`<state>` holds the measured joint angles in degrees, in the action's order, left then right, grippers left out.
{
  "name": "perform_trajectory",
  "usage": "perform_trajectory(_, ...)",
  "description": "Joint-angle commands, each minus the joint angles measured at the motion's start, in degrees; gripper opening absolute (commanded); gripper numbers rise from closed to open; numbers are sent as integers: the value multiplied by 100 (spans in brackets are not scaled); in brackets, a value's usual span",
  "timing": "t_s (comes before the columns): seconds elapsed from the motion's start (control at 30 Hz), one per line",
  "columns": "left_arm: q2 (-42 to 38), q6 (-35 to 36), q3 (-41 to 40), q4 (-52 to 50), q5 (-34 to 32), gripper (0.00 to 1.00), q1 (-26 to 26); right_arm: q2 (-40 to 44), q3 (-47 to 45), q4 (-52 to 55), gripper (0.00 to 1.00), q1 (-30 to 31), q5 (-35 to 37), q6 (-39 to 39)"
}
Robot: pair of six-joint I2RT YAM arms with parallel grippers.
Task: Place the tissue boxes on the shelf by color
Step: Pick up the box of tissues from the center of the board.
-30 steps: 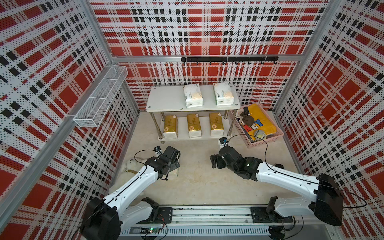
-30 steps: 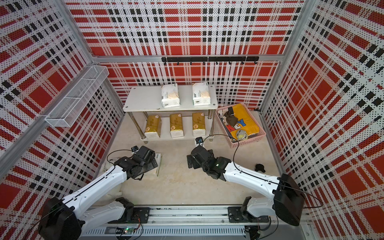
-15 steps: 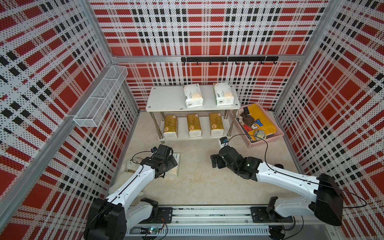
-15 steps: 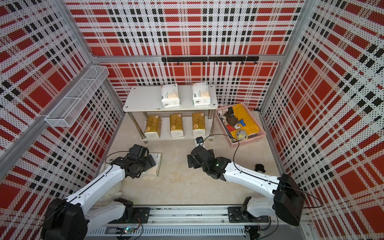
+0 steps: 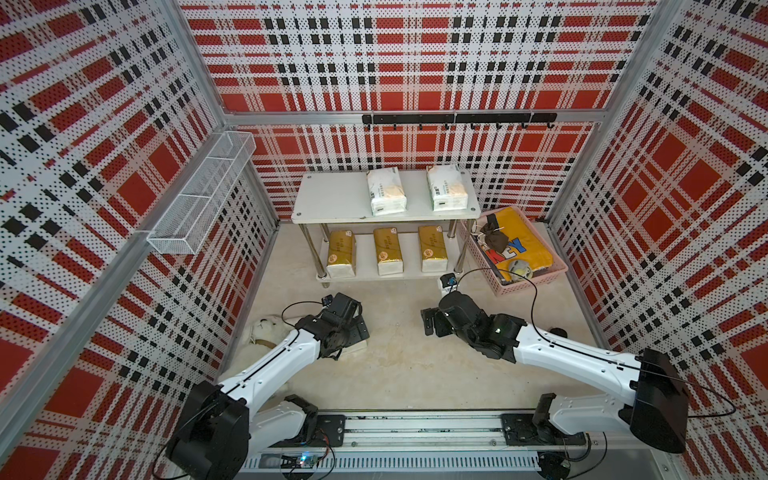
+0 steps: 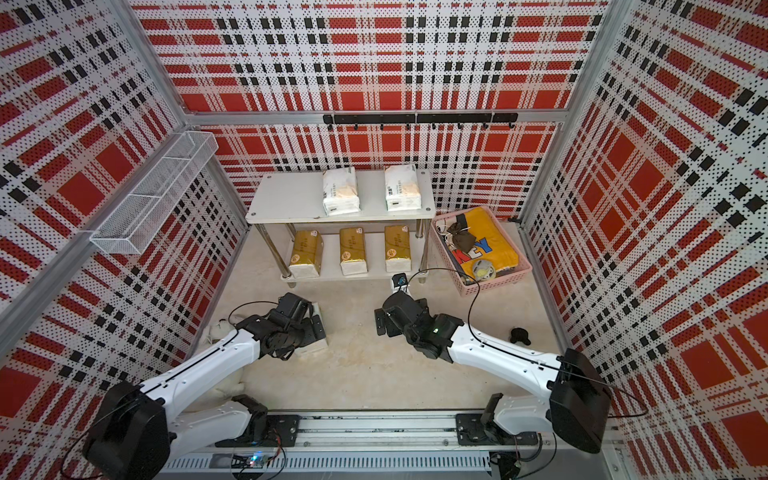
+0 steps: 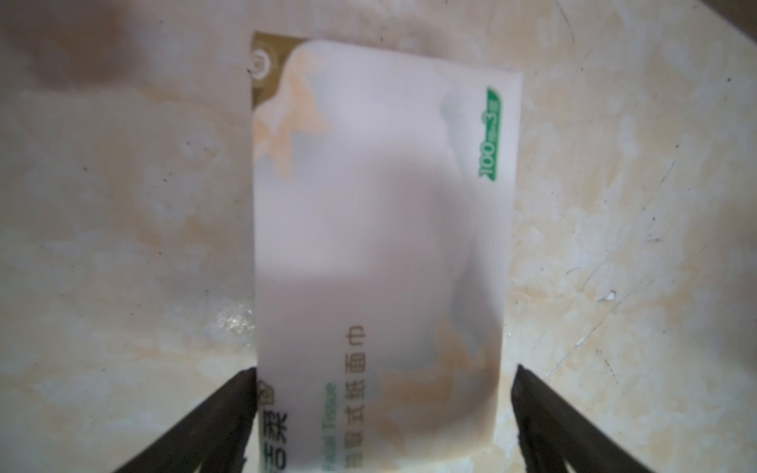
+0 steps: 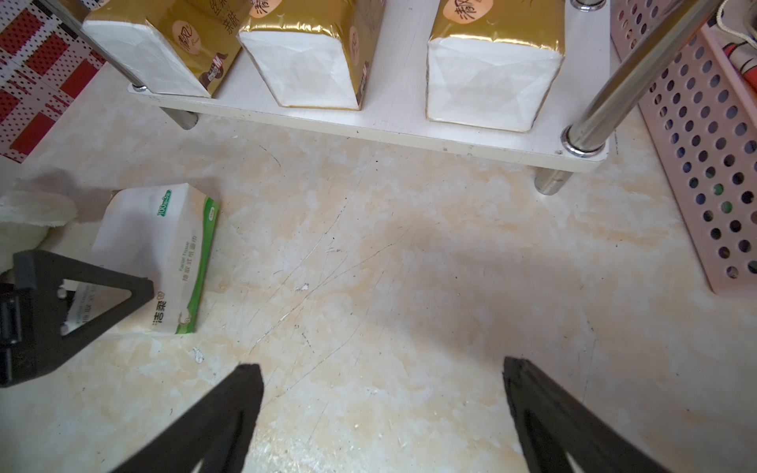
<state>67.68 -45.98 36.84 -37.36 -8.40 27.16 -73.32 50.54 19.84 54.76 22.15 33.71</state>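
The shelf (image 5: 332, 199) stands at the back wall. Two white tissue boxes (image 5: 386, 191) (image 5: 446, 187) lie on its top board, and three gold ones (image 5: 341, 253) (image 5: 387, 250) (image 5: 433, 248) on its lower board. Another white tissue box (image 7: 377, 204) (image 8: 164, 245) lies on the floor. My left gripper (image 5: 349, 328) (image 7: 383, 372) is open, low over that box, with a finger on each long side of it. In both top views the gripper hides most of the box. My right gripper (image 5: 432, 322) (image 8: 383, 368) is open over bare floor in front of the shelf, with nothing between its fingers.
A pink basket (image 5: 557, 270) with clothes and small items sits right of the shelf. A white wire basket (image 5: 199, 195) hangs on the left wall. A white plush toy (image 5: 266, 328) lies by the left arm. A black hook rail (image 5: 457, 118) runs along the back wall.
My left gripper swung slightly left, then came back over the floor box and now straddles it. The right arm has not moved.
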Motion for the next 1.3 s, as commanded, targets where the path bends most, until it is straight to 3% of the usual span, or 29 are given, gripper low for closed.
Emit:
perform_trajectory(0.0,272,63,266,-130,-478,99,269,150,-106,-15,100,48,97,6)
perform_trajectory(0.1,505,32,476,-288,-865,99,585,186,-167,-32,100,52,95,30)
perform_trajectory(0.67,1316,-326,651,-383,-1610,99,1146,243,-285,-94,100,52,106,-14)
perform_trajectory(1.27,1323,-687,160,331,-1628,99,1213,224,-305,-74,100,52,131,-15)
